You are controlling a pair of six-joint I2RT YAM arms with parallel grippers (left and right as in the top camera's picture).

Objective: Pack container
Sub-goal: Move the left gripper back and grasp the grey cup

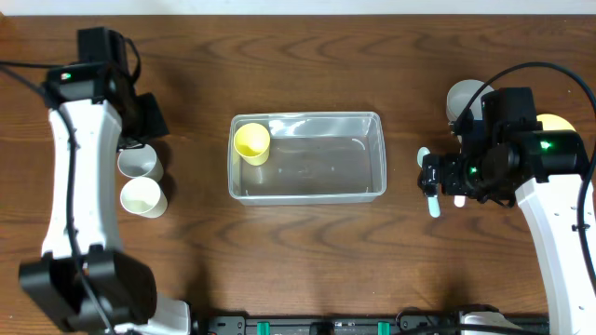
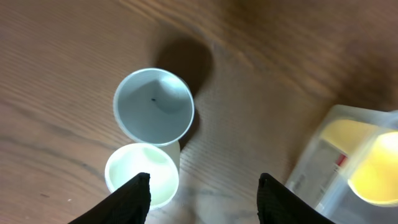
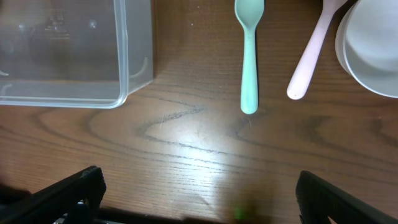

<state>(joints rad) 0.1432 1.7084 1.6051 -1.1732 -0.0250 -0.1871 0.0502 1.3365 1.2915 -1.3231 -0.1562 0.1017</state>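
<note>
Wooden table (image 1: 307, 256) bears the container (image 1: 326, 160); left end effector (image 2: 204, 186) and right end effector (image 3: 199, 186) stand open

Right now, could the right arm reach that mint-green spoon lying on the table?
Probably yes. The right gripper hangs open near the green spoon, which lies on bare wood, apart from the pink spoon and the container.
</note>
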